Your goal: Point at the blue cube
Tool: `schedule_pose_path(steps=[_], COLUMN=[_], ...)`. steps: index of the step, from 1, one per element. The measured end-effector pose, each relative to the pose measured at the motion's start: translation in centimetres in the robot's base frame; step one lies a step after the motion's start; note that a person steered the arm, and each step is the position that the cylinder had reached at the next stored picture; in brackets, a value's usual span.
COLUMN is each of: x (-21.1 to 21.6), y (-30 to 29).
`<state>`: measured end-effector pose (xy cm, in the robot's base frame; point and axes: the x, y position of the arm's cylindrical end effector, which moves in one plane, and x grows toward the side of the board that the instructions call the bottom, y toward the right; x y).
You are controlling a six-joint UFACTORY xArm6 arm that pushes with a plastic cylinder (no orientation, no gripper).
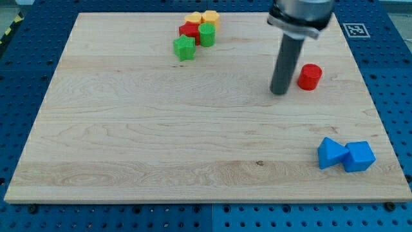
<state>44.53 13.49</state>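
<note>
blue cube sits near the board's bottom right corner, touching a blue wedge on its left. our tip rests well above them, just left of a red cylinder — we have no jaws, only a rod. a red, yellow and green cluster lies at the view's top.

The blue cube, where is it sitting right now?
The blue cube sits near the board's bottom right corner in the camera view, touching a blue triangular block on its left, well below my tip.
</note>
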Motion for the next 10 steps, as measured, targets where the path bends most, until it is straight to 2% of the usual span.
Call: schedule_pose_path(steps=[2, 3, 5, 6, 7, 9, 10], x=[2.4, 5.0, 5.8, 7.3, 11.2, 13.7, 13.6], y=[1.9, 6.8, 10.4, 17.0, 18.8, 17.0, 16.9])
